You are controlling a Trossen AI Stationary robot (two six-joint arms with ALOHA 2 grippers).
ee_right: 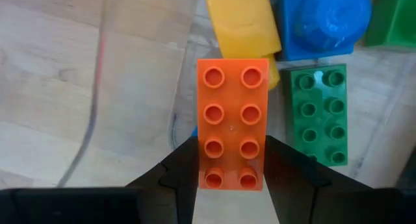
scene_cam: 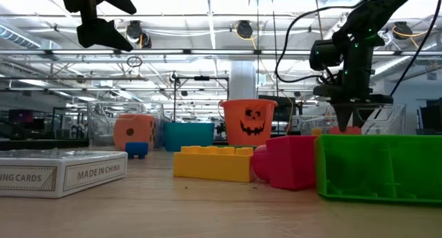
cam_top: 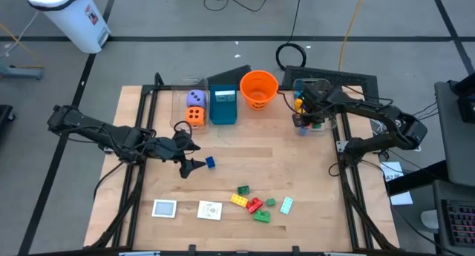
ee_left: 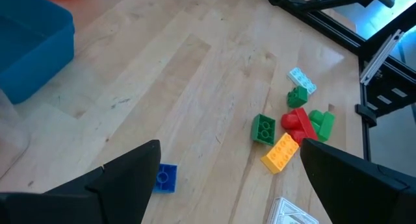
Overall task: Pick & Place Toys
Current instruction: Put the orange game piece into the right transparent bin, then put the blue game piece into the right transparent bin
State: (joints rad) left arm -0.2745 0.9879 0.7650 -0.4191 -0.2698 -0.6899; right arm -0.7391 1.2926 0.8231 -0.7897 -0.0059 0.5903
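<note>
Between the right gripper's (ee_right: 231, 160) fingers, an orange brick (ee_right: 232, 122) is clamped above binned bricks (ee_right: 318, 113). Left gripper (ee_left: 227, 178) spread wide; blue brick (ee_left: 166, 178) beside one finger.

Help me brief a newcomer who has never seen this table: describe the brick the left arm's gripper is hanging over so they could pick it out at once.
Start at the open left gripper, above the table's left half. Just beside its fingertips, on bare wood, lies a small blue brick. It is the only loose brick lying alone; the others sit clustered nearer the front edge, and none of them is dark blue.
</note>
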